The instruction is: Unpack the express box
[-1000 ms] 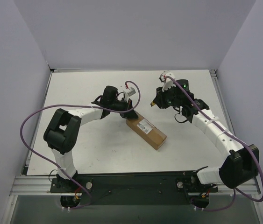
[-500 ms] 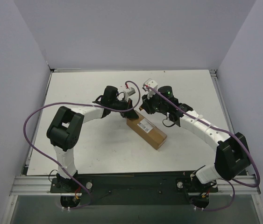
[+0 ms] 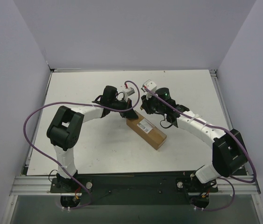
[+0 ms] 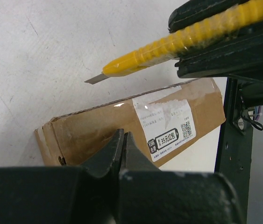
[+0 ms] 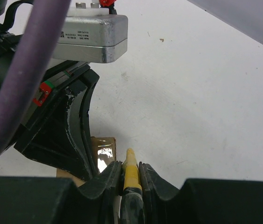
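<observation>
Looking down from above, we see the express box (image 3: 146,132) lying aslant near the middle of the white counter (image 3: 84,144), with both arms meeting at its far end. From our left wrist, the left gripper (image 4: 122,135) has its jaws pressed together on nothing, tips at the box's top face beside the white label (image 4: 168,123); a yellow utility knife (image 4: 168,49) hangs just beyond the box's long edge, blade out. From our right wrist, the right gripper (image 5: 130,164) clamps that knife's handle, its tip towards a box corner
</observation>
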`<act>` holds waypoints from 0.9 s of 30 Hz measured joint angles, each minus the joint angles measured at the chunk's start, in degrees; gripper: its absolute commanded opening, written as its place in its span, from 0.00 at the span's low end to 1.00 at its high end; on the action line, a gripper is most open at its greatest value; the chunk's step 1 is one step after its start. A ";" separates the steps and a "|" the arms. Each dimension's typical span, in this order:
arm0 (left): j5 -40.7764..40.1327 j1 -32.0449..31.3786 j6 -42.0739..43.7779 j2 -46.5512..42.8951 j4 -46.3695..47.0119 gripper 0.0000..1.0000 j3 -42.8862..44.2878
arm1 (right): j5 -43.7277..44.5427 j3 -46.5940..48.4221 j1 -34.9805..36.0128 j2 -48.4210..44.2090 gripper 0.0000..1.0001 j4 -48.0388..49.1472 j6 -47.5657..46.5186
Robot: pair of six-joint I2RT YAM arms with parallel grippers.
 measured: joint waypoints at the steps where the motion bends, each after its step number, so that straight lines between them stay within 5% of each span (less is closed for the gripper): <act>1: 0.04 0.02 0.00 0.04 0.00 0.00 0.00 | 0.00 0.00 0.00 0.07 0.00 -0.07 0.20; 27: 1.51 0.39 -0.02 0.57 0.44 0.00 0.00 | -1.86 0.00 0.00 0.66 0.00 -1.40 1.95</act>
